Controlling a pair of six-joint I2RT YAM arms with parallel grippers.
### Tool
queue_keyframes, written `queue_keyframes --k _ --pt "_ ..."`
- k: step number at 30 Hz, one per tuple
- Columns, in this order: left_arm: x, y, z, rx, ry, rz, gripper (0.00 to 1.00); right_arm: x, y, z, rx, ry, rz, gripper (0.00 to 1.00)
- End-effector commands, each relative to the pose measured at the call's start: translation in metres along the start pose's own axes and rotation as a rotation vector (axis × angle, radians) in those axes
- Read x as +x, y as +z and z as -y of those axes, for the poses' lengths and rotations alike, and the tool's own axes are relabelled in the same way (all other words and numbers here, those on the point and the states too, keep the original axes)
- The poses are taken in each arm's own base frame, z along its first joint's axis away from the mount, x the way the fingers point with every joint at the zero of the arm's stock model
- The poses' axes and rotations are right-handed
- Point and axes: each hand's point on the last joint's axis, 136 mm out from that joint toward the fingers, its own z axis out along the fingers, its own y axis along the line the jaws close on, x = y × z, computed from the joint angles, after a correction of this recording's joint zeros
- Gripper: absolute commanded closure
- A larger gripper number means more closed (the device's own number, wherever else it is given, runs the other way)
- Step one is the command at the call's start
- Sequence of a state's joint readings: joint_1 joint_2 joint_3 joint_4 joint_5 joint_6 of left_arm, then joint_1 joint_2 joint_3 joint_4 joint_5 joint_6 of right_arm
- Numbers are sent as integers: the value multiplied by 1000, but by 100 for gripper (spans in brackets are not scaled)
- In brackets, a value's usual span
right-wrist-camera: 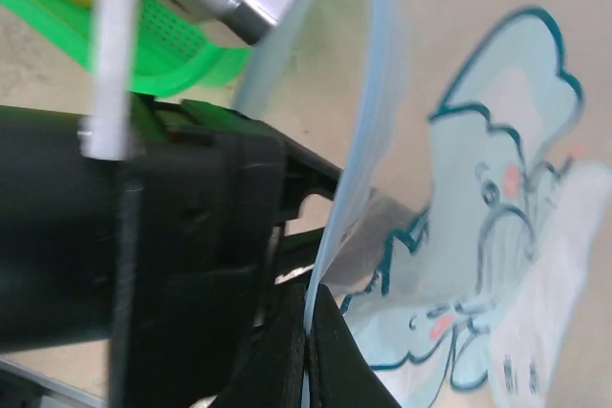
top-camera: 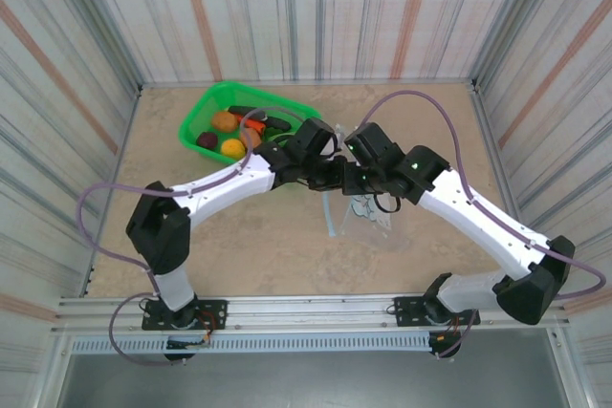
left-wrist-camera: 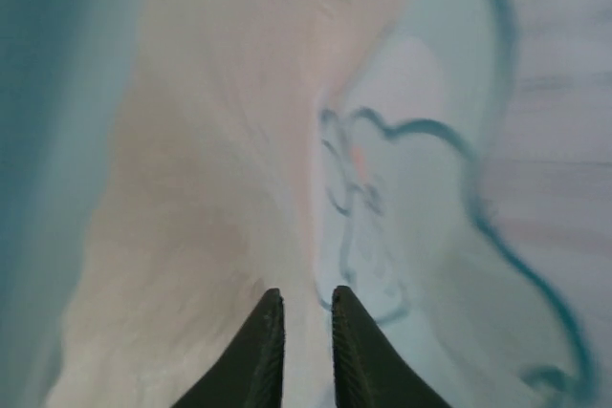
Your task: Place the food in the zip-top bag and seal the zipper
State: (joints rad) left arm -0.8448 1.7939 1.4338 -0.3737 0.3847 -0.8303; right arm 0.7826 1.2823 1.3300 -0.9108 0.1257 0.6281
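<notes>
Basket, far left: the green basket (top-camera: 196,112) holds the food (top-camera: 224,121), apart from the bag. The overhead view shows all of it; my right wrist view catches one corner.
Left gripper: my left gripper (left-wrist-camera: 306,293) has its fingers nearly together with a slim gap. I cannot tell whether film is pinched.
Right gripper: my right gripper (right-wrist-camera: 308,308) is clamped on the zipper (right-wrist-camera: 356,193).
Bag, right of centre: the zip-top bag (top-camera: 375,220) hangs from my right gripper with its print showing. The print is sharp in my right wrist view and blurred in my left.
</notes>
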Motion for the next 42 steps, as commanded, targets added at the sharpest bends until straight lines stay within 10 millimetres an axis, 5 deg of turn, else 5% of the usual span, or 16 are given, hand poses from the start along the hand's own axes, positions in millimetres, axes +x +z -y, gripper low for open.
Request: queue_keyframes --k 1,5,8,17,30,32,35,38,42 --pt "1 5 -13 -54 -38 -3 70 -6 -12 1 -28 39 37 100" --pt "2 8 -27 -114 -45 -3 34 -12 -17 10 7 38 49 100" --pt "2 6 -37 -175 -36 1 19 -17 -23 16 50 13 57 100" --pt "-1 -7 -68 -382 -64 17 16 -29 -35 31 170 -74 71 100" --pt "-25 -40 -83 -485 -63 148 17 -51 -38 32 201 -162 65 100" --pt "-27 -39 -75 -436 -65 154 17 -55 -37 26 174 -176 65 100" --pt "-36 -34 -33 -198 -25 181 19 -53 -23 19 142 -179 44 100" --pt "-46 -51 4 -86 70 212 19 -53 -13 21 153 -185 33 100" --pt "-52 -71 24 -54 125 244 19 -55 -7 21 157 -203 35 100"
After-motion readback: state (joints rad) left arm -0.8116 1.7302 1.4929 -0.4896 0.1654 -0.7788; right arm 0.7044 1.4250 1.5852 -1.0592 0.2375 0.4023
